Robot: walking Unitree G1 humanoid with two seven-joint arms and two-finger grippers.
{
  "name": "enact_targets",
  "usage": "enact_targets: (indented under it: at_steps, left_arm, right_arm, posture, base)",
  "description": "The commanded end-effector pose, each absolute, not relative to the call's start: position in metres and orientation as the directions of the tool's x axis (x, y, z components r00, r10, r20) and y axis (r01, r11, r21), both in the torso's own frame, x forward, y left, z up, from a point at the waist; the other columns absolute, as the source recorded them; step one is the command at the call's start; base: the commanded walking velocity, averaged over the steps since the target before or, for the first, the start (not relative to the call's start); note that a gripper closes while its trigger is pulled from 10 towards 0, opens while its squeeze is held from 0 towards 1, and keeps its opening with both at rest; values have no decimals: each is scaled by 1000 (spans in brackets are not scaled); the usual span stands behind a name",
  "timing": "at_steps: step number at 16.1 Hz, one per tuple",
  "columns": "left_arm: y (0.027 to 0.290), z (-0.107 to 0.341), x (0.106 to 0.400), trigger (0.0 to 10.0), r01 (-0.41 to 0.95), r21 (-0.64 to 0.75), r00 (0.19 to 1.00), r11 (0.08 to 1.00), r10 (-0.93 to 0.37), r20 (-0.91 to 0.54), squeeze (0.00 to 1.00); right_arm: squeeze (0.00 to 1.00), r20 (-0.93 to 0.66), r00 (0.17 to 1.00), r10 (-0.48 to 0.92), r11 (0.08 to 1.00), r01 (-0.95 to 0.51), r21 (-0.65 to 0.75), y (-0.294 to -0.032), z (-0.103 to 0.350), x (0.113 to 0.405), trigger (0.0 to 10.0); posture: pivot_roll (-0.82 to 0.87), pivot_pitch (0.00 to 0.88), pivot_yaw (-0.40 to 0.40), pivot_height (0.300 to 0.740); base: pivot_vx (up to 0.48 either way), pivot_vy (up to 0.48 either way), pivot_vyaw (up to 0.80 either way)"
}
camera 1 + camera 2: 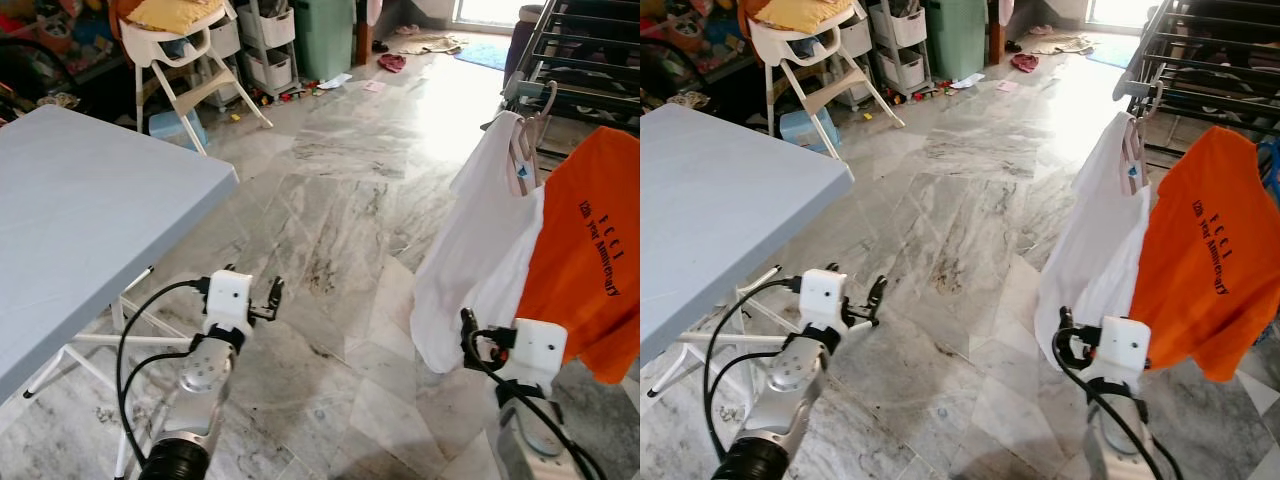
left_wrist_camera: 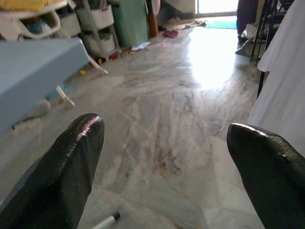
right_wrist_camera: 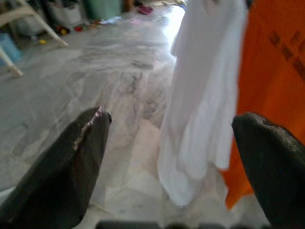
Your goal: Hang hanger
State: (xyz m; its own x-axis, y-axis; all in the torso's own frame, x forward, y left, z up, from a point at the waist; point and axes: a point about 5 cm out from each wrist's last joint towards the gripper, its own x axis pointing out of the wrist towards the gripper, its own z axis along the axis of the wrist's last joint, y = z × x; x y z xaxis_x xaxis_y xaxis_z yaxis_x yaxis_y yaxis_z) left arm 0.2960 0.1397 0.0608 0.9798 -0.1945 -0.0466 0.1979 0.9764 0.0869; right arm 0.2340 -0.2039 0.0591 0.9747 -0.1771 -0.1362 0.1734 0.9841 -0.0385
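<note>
Hanging looks done: the hanger (image 1: 524, 150) with the white shirt (image 1: 470, 270) is hooked on the rack (image 1: 580, 60), beside an orange shirt (image 1: 585, 270). Left gripper (image 1: 268, 303) and right gripper (image 3: 171, 167) hover wide open and empty; next, back away

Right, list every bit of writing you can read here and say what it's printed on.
"12th Year Anniversary": dark lettering running down the orange T-shirt hanging on the drying rack.
A shorter line of larger letters beside it on the same shirt: too blurred to read.
White shirt on the hanger: no writing visible.
</note>
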Motion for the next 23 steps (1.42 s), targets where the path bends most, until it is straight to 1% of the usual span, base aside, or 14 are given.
enact_targets:
  at_steps: [1,2,4,5,7,8,9,11,13,15,17,19,20,23]
  left_arm:
    - [151,63,293,10000,197,113,980,974,-194,-35,0]
    - [153,66,291,10000,244,131,970,961,-242,-31,0]
    - [168,72,286,10000,244,151,970,958,-244,-18,0]
    - [170,72,282,10000,247,147,969,958,-247,-18,0]
    - [169,65,271,10000,211,126,977,969,-208,-38,0]
    - [164,61,262,10000,224,119,975,967,-221,-32,0]
    - [161,57,255,10000,214,94,977,972,-211,-40,0]
    - [166,43,246,10000,156,95,985,983,-148,-84,0]
    - [169,37,237,10000,121,112,989,986,-110,-99,0]
    - [171,42,238,10000,137,159,988,978,-124,-89,0]
    - [173,58,244,10000,81,191,996,978,-73,-47,0]
    - [177,52,236,10000,43,184,997,982,-32,-66,0]
    - [175,49,232,10000,27,169,997,985,-14,-77,0]
    - [162,49,234,10000,65,170,995,983,-51,-86,0]
  right_arm:
    - [0,-108,979,-172,983,162,-92,-200,64,237,10000]
    - [0,-101,983,-155,985,145,-98,-200,65,239,10000]
    - [0,-83,995,-55,992,45,-115,-192,73,246,10000]
    - [0,-78,996,-34,991,23,-134,-191,75,248,10000]
    - [0,-84,996,-22,990,10,-141,-191,75,252,10000]
    - [0,-91,996,-17,990,4,-143,-191,74,253,10000]
    - [0,-92,996,-5,994,-5,-109,-191,74,252,10000]
    - [0,-93,996,5,994,-16,-111,-190,72,252,10000]
    - [0,-102,995,-6,993,-6,-117,-193,70,255,10000]
    - [0,-67,998,0,995,-7,-101,-189,81,258,10000]
    - [0,-57,998,8,995,-14,-100,-192,83,257,10000]
    - [0,-96,995,4,994,-15,-112,-197,75,254,10000]
    - [0,-85,996,10,991,-21,-129,-198,77,254,10000]
    - [0,-91,996,20,995,-29,-100,-191,76,257,10000]
  posture:
    - [-113,40,67,740]
    - [-105,40,53,740]
    - [-79,43,16,740]
    - [-62,45,8,740]
    - [-45,47,1,740]
    - [-31,53,0,740]
    - [-23,56,-2,740]
    - [5,56,-10,740]
    - [15,73,-57,740]
    - [28,87,-43,740]
    - [66,124,-52,740]
    - [59,149,-54,740]
    - [57,149,-56,740]
    - [67,147,-53,740]
  base:
    - [0,0,0]
    - [0,0,0]
    - [0,0,0]
    - [0,0,0]
    - [0,0,0]
    - [0,0,0]
    - [0,0,0]
    - [0,0,0]
    - [0,0,0]
    - [0,0,0]
    - [0,0,0]
    - [0,0,0]
    - [0,0,800]
    - [0,0,800]
